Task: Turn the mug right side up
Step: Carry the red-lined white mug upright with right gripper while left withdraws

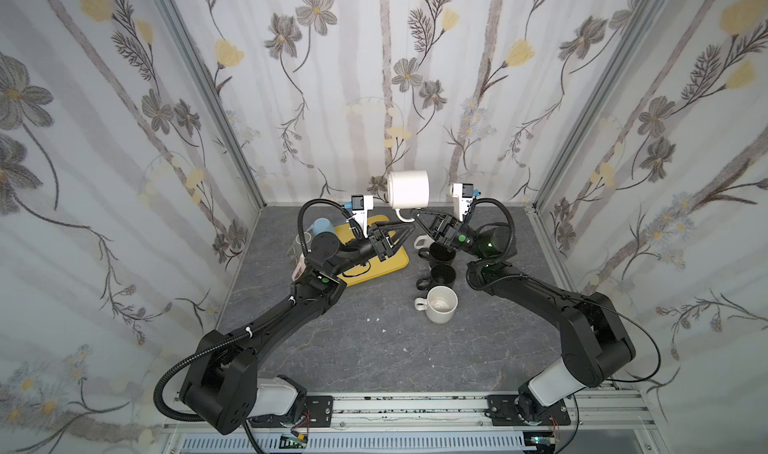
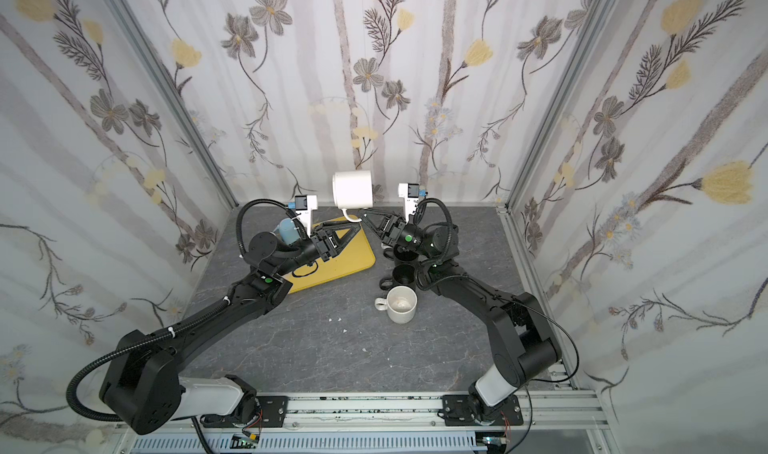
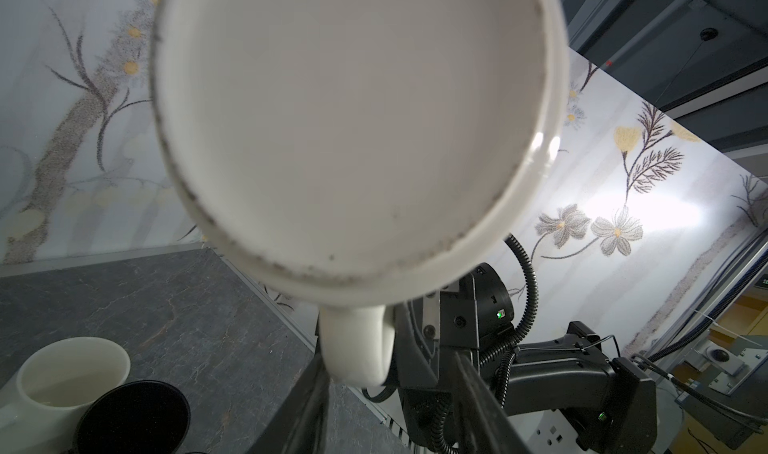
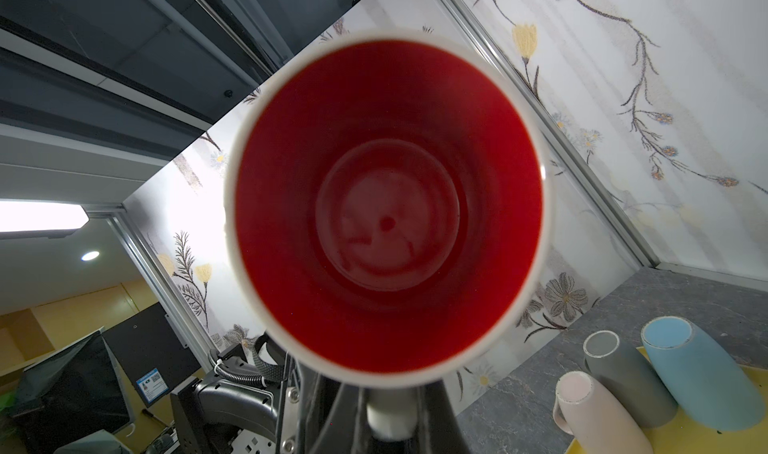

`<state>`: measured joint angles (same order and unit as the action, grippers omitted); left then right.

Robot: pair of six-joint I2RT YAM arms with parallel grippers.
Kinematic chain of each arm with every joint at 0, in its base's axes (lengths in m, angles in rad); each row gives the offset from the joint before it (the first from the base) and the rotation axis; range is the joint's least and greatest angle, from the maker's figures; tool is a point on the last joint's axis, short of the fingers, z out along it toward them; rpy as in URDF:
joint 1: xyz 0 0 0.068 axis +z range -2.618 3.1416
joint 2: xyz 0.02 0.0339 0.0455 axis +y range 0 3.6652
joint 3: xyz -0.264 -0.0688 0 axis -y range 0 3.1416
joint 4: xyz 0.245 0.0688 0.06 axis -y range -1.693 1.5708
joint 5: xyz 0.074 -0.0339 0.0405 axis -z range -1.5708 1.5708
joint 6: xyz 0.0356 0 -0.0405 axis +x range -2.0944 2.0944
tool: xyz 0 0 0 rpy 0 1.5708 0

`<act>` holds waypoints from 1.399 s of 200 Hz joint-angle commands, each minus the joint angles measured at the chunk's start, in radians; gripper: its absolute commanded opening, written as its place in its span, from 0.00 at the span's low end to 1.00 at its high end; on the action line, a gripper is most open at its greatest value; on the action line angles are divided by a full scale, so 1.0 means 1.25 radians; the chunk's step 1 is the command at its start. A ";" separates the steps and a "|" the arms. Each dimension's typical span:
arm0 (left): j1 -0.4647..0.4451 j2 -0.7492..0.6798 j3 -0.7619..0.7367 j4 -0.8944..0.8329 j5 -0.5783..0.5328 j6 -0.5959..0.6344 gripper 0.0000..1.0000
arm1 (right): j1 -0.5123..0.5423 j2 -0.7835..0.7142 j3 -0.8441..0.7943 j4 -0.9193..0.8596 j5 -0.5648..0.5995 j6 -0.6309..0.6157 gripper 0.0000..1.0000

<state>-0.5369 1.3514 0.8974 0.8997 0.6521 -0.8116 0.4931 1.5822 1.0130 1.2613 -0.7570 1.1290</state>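
The mug (image 1: 409,189) (image 2: 353,190), white outside and red inside, hangs on its side in the air near the back wall, with its handle (image 1: 402,215) pointing down. My right gripper (image 1: 417,215) (image 2: 366,214) (image 4: 390,414) is shut on the handle (image 4: 390,420), and the red mouth (image 4: 386,215) faces its camera. My left gripper (image 1: 409,230) (image 2: 357,223) (image 3: 390,373) is open just below the mug. In the left wrist view the handle (image 3: 357,348) sits between its spread fingers, close to one finger (image 3: 309,393), and the mug's base (image 3: 353,119) fills the view.
A yellow board (image 1: 388,260) lies at the back left, with blue (image 4: 698,373), grey (image 4: 623,368) and pink (image 4: 594,414) mugs standing upside down on it. Two black mugs (image 1: 441,254) (image 1: 442,275) and a cream mug (image 1: 440,304) stand upright right of centre, below the right gripper.
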 commanded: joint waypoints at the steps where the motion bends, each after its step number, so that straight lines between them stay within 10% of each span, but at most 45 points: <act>1: 0.003 0.005 0.008 -0.002 0.022 0.020 0.50 | -0.024 -0.020 -0.002 0.009 0.016 -0.049 0.00; 74: 0.043 -0.011 -0.052 -0.037 0.007 0.036 0.53 | -0.160 -0.124 0.005 -0.594 0.168 -0.571 0.00; 175: 0.091 0.013 -0.098 0.015 0.060 0.010 0.53 | -0.371 -0.109 -0.053 -0.839 0.353 -0.782 0.00; 280: 0.141 0.007 -0.164 0.132 0.134 -0.071 0.53 | -0.378 0.097 0.046 -1.113 0.436 -1.043 0.01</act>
<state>-0.3698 1.3827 0.7105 0.9993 0.7895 -0.8833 0.0204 1.6588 1.0195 -0.0929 -0.1997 -0.0589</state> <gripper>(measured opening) 0.530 0.112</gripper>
